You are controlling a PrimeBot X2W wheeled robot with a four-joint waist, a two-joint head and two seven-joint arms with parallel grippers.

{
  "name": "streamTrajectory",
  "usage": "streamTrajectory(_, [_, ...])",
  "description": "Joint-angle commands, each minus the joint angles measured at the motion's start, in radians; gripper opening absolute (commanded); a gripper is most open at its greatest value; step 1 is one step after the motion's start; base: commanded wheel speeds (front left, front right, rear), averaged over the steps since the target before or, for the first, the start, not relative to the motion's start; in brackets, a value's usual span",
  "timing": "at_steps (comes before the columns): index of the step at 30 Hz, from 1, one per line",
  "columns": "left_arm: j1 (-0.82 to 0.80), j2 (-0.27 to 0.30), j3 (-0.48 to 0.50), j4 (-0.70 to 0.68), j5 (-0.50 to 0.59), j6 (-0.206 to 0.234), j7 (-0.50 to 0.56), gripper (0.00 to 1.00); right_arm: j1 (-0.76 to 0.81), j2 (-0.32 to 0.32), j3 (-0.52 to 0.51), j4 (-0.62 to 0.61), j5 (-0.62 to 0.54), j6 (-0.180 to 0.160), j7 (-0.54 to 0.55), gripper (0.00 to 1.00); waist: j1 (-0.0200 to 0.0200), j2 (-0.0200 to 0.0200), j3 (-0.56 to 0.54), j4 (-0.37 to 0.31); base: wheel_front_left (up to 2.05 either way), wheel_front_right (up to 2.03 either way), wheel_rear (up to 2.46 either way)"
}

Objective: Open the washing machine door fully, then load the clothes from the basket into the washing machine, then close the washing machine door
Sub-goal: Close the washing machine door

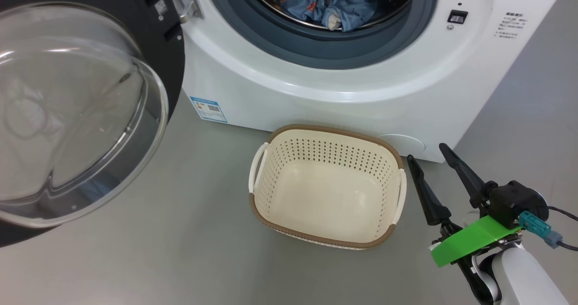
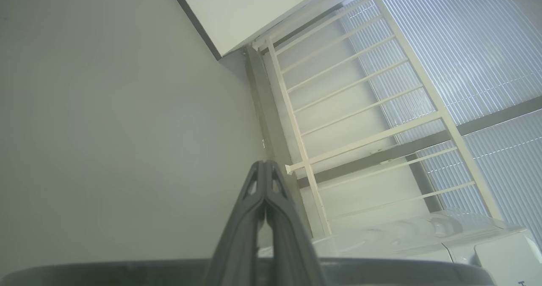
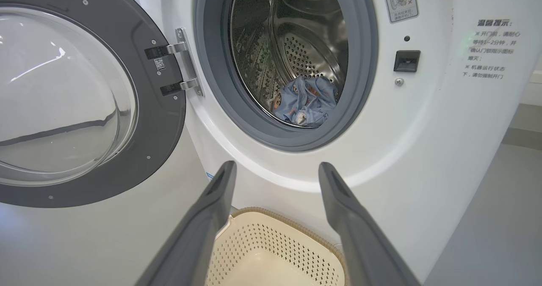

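The washing machine door (image 1: 76, 115) stands open on its hinge at the left of the washing machine (image 1: 316, 97), glass bulge facing me; the head view's left edge cuts it off. The clothes (image 3: 307, 104) lie bundled low in the drum. The basket (image 1: 325, 133) sits upright on the floor just before the machine, long axis roughly along its front. My right tool (image 1: 426, 151), fingers spread and gripping nothing, points at the machine beside the basket. My left tool (image 2: 264, 164), fingers pressed together, points towards a wall and railing.
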Motion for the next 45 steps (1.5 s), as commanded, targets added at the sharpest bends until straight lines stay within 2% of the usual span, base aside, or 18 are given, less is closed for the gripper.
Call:
streamTrajectory(1, [-0.023, 0.089, 0.005, -0.007, 0.004, -0.003, 0.011, 0.00, -0.022, 0.002, 0.022, -0.028, -0.015, 0.002, -0.005, 1.00, 0.0000, 0.0000, 0.008, -0.008, 0.00, 0.00, 0.00])
streamTrajectory(8, [-0.054, 0.114, -0.030, 0.081, 0.000, -0.003, 0.110, 0.00, -0.025, 0.005, 0.012, -0.027, -0.019, 0.002, -0.005, 1.00, 0.0000, 0.0000, 0.017, -0.017, 0.00, 0.00, 0.00])
streamTrajectory(11, [-0.054, 0.107, -0.049, 0.082, -0.010, -0.003, 0.194, 0.00, -0.020, 0.012, 0.006, -0.024, -0.022, 0.002, -0.005, 1.00, 0.0000, 0.0000, 0.009, -0.013, 0.00, 0.00, 0.00])
streamTrajectory(26, [0.038, 0.069, -0.152, -0.045, -0.077, -0.003, 0.643, 0.00, 0.019, 0.033, 0.007, -0.009, 0.010, 0.002, -0.005, 1.00, 0.0000, 0.0000, -0.100, 0.027, 0.00, 0.00, 0.00])
streamTrajectory(32, [0.057, 0.052, -0.156, -0.092, -0.123, -0.002, 0.776, 0.00, 0.041, 0.043, 0.008, -0.008, 0.024, 0.002, -0.005, 1.00, 0.0000, 0.0000, -0.135, 0.036, 0.00, 0.00, 0.00])
streamTrajectory(39, [0.111, 0.017, -0.149, -0.198, -0.190, 0.037, 0.937, 0.00, 0.079, 0.055, -0.006, -0.017, 0.038, 0.002, -0.005, 1.00, 0.0000, 0.0000, -0.175, 0.036, 0.00, 0.00, 0.00])
streamTrajectory(42, [0.142, 0.005, -0.152, -0.248, -0.199, 0.060, 0.970, 0.00, 0.092, 0.059, -0.011, -0.019, 0.042, 0.002, -0.005, 1.00, 0.0000, 0.0000, -0.186, 0.035, 0.00, 0.00, 0.00])
streamTrajectory(45, [0.195, -0.016, -0.159, -0.340, -0.213, 0.105, 1.015, 0.00, 0.104, 0.064, -0.016, -0.022, 0.046, 0.002, -0.005, 1.00, 0.0000, 0.0000, -0.198, 0.032, 0.00, 0.00, 0.00])
